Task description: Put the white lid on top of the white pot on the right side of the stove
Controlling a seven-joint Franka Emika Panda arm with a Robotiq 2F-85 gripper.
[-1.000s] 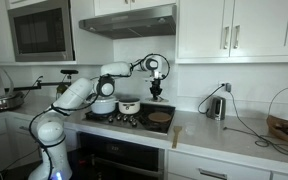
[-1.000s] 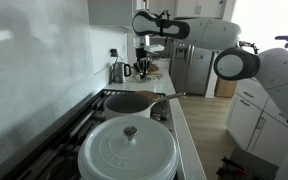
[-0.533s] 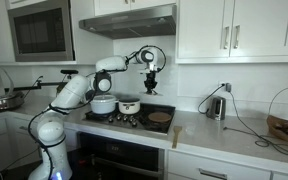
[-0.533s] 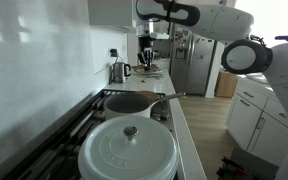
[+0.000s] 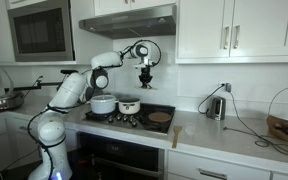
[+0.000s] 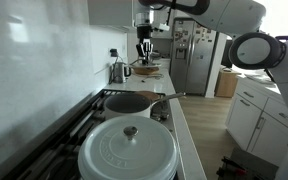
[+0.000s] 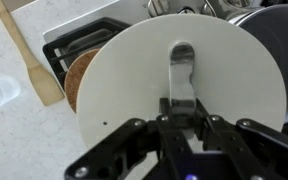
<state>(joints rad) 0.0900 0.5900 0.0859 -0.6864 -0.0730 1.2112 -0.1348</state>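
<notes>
My gripper (image 7: pixel 181 108) is shut on the upright handle of the white lid (image 7: pixel 124 95), a flat round disc that fills the wrist view. In both exterior views the gripper (image 5: pixel 145 72) (image 6: pixel 144 48) hangs high above the right half of the stove (image 5: pixel 134 118), well below the hood. The white pot (image 5: pixel 129 106) with a dark rim stands on the stove, down and to the left of the gripper. It also shows in an exterior view (image 6: pixel 134 103) behind the big pot. The lid hides most of what lies under it in the wrist view.
A larger white pot (image 5: pixel 103 103) with its own lid (image 6: pixel 129 150) stands on the stove. A round brown disc (image 5: pixel 159 117) (image 7: pixel 77 75) lies on the stove's right side. A wooden spatula (image 7: pixel 29 60) lies on the counter. A kettle (image 5: pixel 216 106) and a basket (image 5: pixel 284 130) stand farther right.
The gripper has risen with the lid, from well above the brown disc to higher over the stove, and has shifted toward the pots.
</notes>
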